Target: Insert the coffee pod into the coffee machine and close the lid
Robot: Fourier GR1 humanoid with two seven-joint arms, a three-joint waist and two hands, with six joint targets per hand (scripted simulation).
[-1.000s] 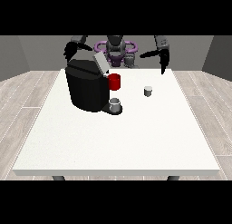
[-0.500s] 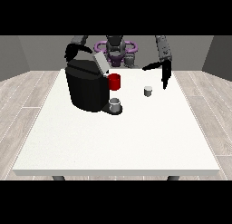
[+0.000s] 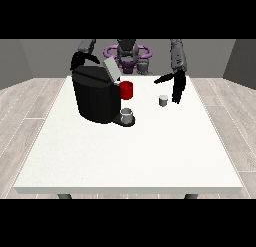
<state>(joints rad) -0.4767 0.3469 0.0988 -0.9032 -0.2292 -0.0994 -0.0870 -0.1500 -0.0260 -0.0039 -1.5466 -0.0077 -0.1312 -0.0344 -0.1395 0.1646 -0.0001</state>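
At the far left of the scene, behind the coffee machine, the hand at the view's left (image 3: 78,59) hangs above the back corner of the bulky black coffee machine (image 3: 96,97); it holds nothing, but whether its fingers are curled or straight cannot be told from here. The machine stands on the large white table (image 3: 125,151), left of the middle, and its flat grey lid (image 3: 111,70) is tipped up and open at the top right corner. Just right of the lid, against the machine's upper front, sits a red cylindrical part (image 3: 127,90). Below it, on the machine's drip base, rests a small grey cup (image 3: 127,114).

Further right of the machine, apart from it, the small pale grey coffee pod (image 3: 163,100) stands upright on the table, not yet picked up. Just right of the pod is the hand at the view's right (image 3: 176,87), fingers straight and pointing down, thumb spread towards the machine, released and carrying nothing.

The step in hand looks to be the reach for the pod. To do it well, the hand should shift slightly towards the machine so the pod sits between thumb and fingers, then sink before closing, so the small pod is not knocked over or nudged aside.
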